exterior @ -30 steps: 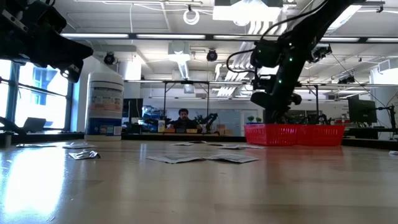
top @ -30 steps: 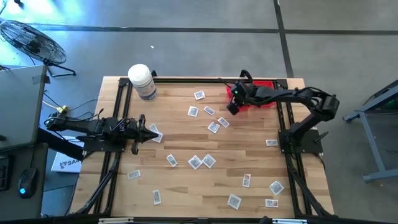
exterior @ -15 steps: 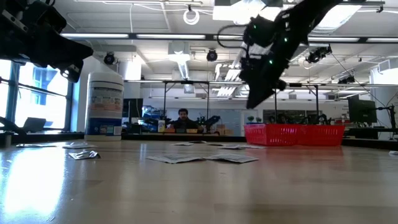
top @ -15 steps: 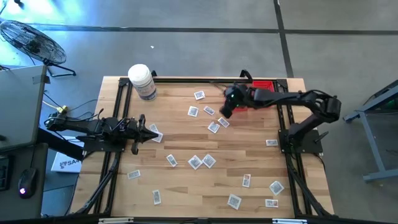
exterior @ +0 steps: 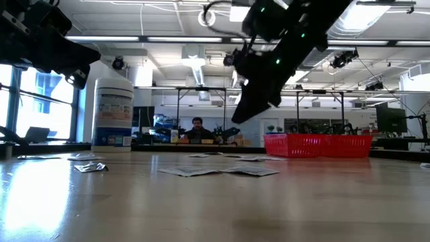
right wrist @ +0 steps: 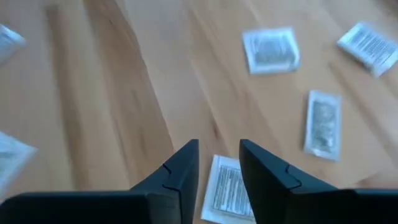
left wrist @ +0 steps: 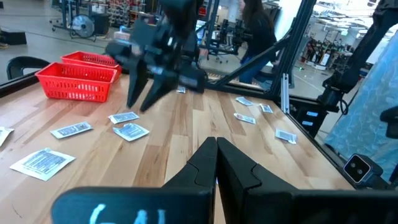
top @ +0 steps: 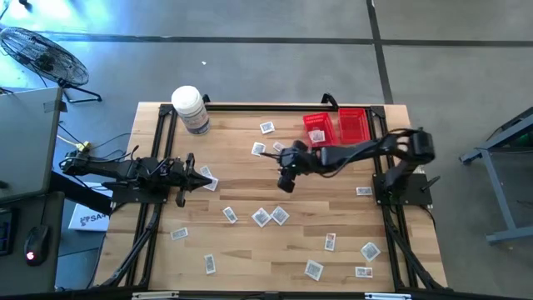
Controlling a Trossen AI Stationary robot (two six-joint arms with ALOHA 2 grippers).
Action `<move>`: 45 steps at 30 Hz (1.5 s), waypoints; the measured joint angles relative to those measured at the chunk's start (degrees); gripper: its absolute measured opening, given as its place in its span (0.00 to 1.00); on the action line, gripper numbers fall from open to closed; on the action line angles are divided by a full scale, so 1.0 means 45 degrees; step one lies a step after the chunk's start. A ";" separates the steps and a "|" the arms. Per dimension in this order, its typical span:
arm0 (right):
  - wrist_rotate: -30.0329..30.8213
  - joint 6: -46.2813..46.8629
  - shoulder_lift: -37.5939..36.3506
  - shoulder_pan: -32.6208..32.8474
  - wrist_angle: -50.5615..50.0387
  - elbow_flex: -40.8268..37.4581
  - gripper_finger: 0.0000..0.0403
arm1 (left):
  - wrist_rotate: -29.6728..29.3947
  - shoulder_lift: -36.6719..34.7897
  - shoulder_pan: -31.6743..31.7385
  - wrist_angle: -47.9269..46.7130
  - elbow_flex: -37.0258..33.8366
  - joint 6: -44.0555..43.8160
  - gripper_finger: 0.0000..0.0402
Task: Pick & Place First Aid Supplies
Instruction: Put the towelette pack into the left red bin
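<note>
I'm holding my right hand (top: 286,182) spread, empty, hovering just above a first aid packet (right wrist: 225,189); left hand (left wrist: 216,163) is resting pressed together.

Print on the packets (right wrist: 270,50) was too blurred to read; one packet (right wrist: 226,188) lay partly hidden behind the right gripper (right wrist: 219,163).
</note>
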 joint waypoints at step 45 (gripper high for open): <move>-0.0669 -0.0580 0.1973 -0.1738 -0.0410 -0.0017 0.26 | 0.0000 0.0005 0.0000 -0.0003 0.0000 0.0000 0.00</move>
